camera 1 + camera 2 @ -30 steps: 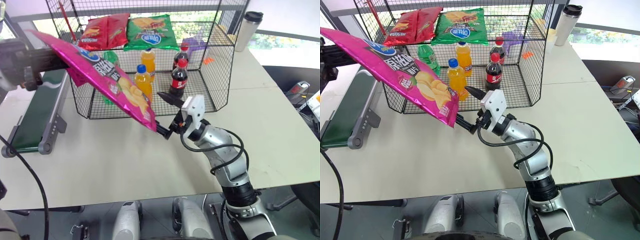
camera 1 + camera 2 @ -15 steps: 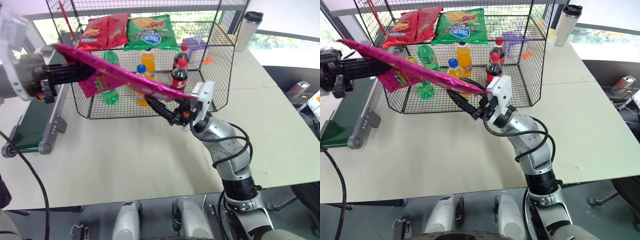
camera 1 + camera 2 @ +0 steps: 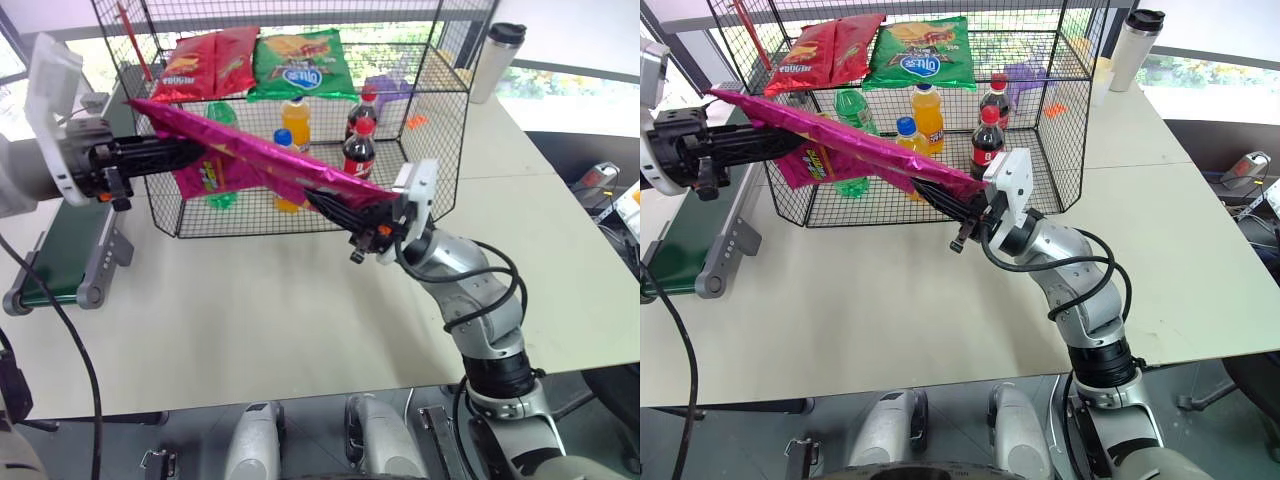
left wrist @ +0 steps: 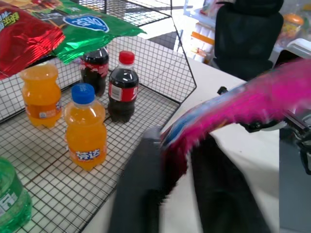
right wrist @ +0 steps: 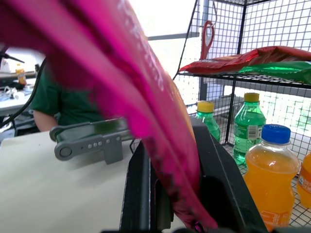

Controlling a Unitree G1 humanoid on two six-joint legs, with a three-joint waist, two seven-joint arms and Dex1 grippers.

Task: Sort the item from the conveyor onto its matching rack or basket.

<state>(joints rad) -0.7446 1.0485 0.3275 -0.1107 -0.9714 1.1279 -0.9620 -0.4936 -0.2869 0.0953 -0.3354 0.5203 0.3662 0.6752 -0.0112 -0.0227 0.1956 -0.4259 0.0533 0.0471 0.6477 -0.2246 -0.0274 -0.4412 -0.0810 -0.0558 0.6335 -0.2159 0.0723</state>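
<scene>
occluded: green bottle (image 3: 215, 185) partly behind pink bag (image 3: 250, 160) | blurred: bag in left wrist view | cut off: conveyor (image 3: 60, 255) at frame edge

Non-task items, catalogued:

- Two red chip bags (image 3: 825, 48), lying flat side by side on an upper wire shelf, labels up.
- One green chip bag (image 3: 922, 52), flat, just beside the red pair on the same shelf.
- Two orange soda bottles (image 4: 86, 127), upright on a lower wire floor, one blue-capped, one orange-capped.
- Two cola bottles (image 4: 122, 87), red caps, upright, near the orange sodas.
- Two green bottles (image 5: 249, 127), upright, yellow caps.
- One white tumbler (image 3: 1135, 36) with dark lid, upright at far corner of pale table (image 3: 880, 320).
- Small purple item, identity unclear, beyond the rack, seen through its wires.
</scene>
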